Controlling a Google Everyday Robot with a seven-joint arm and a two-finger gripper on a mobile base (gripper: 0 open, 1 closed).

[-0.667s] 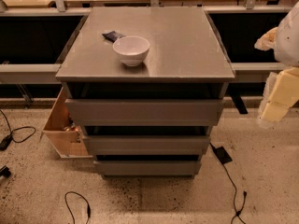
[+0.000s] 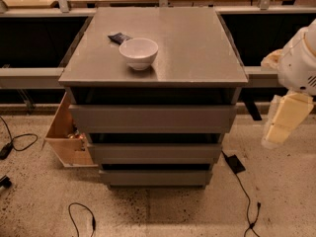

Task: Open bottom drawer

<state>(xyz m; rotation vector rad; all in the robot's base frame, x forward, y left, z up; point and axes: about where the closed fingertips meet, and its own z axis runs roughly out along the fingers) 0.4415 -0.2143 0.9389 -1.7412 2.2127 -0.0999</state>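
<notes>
Looking from the floor upward, I see loose cables on the speckled floor in front and a small black adapter lying by the cabinet's right foot.

Just behind them sits the bottom drawer, the slimmest of the three grey fronts. It is right down at floor level and, as far as I can judge, not yet pulled out. Its long axis runs left to right across my view, with a dark slot along its upper edge.

The gripper hangs at the right edge of the view, out beyond the cabinet's right side, at about the height of the top drawer. So the bottom drawer lies down and to the left of the gripper, well apart from it and untouched. The claw is spread wide.

I judge that the coming move must drop the gripper low and bring it round to the front, then hook the slot and pull toward the camera, square to the front.

Above the target is the middle drawer, then the top one. A light wooden box leans against the cabinet's left side.

Farther back, a white bowl stands on the grey cabinet top, with a small dark packet just behind it.

I can read no brand, label or writing anywhere.
</notes>
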